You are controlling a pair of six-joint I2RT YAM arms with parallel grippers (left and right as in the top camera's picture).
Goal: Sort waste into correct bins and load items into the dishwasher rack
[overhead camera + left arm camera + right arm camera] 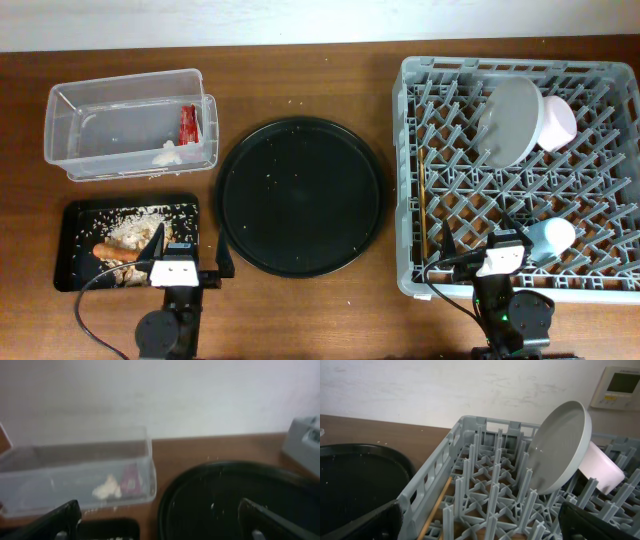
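Note:
The grey dishwasher rack (pixel 520 265) stands at the right. In it a white plate (pixel 512 121) stands on edge against a pinkish-white bowl (pixel 558 123), a light blue cup (pixel 553 238) lies near the front, and chopsticks (pixel 424 205) lie along the left side. The clear tub (pixel 125 100) holds a red wrapper (pixel 187 124) and a white tissue (pixel 167 154). The shallow black tray (pixel 75 215) holds rice scraps (pixel 137 222) and a carrot (pixel 116 252). My left gripper (pixel 190 260) is open and empty at the tray's front right. My right gripper (pixel 492 250) is open and empty over the rack's front edge.
A large round black tray (pixel 300 197) with a few crumbs lies between the bins and the rack. The wrist views show the tub (pixel 75 472), the round tray (pixel 225 500), the plate (pixel 560 447) and the bowl (pixel 602 467). A wall runs along the back.

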